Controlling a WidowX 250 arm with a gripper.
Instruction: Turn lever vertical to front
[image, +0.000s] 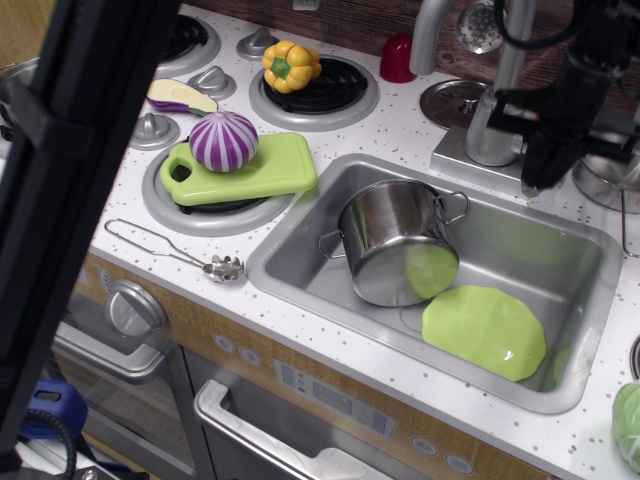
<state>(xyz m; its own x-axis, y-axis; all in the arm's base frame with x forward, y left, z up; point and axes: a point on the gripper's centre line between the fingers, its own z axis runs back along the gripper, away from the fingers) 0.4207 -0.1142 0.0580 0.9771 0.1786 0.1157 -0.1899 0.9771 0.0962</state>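
Observation:
The faucet's thick silver base (487, 135) stands behind the sink, with the curved spout (428, 30) rising above it. My black gripper (540, 180) hangs just right of that base, pointing down at the spot where the lever sticks out. The lever itself is hidden behind the fingers. The fingers read as one narrow dark mass with no gap showing, so they look shut around the lever.
A steel pot (395, 245) and a green plate (485, 330) lie in the sink (300, 240). A small steel pot (608, 175) stands right of the gripper, and a lid (450, 100) and red cup (398, 58) left of the faucet. A black arm link (80, 200) blocks the left foreground.

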